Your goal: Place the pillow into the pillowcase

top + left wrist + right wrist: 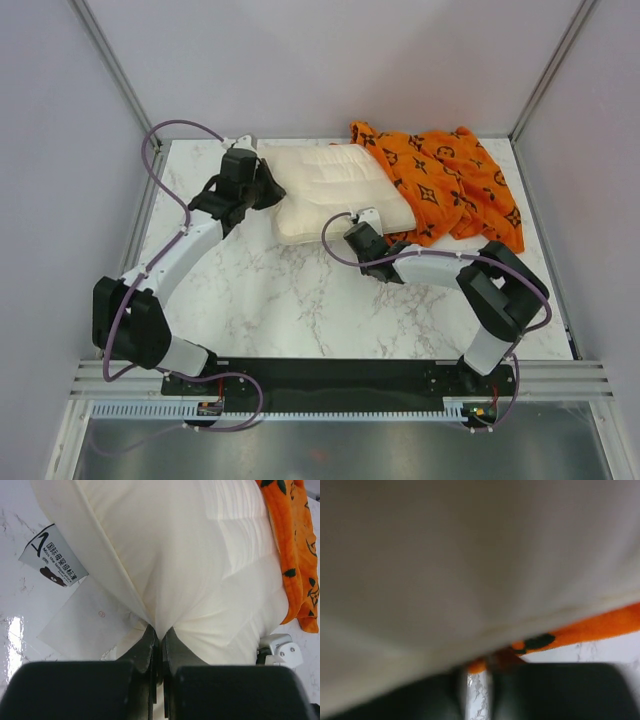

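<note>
Pillow (335, 190): soft, plump, likely light; best pinched at corner seams
Left claw (160, 639): clamped on pillow's left end
Right claw (479, 685): by pillow edge, width unclear

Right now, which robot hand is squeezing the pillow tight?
The left gripper, at the pillow's left end: fingers shut on its fabric. The right gripper's grip is unclear.

Site entry, as I view it from my remote station: robot lab test cell, with marble-patterned table (300, 310), plain pale wall panels (330, 60) on metal posts (112, 62), black base plate (330, 372) on aluminium rail (560, 378), and loose purple cables (185, 123).
</note>
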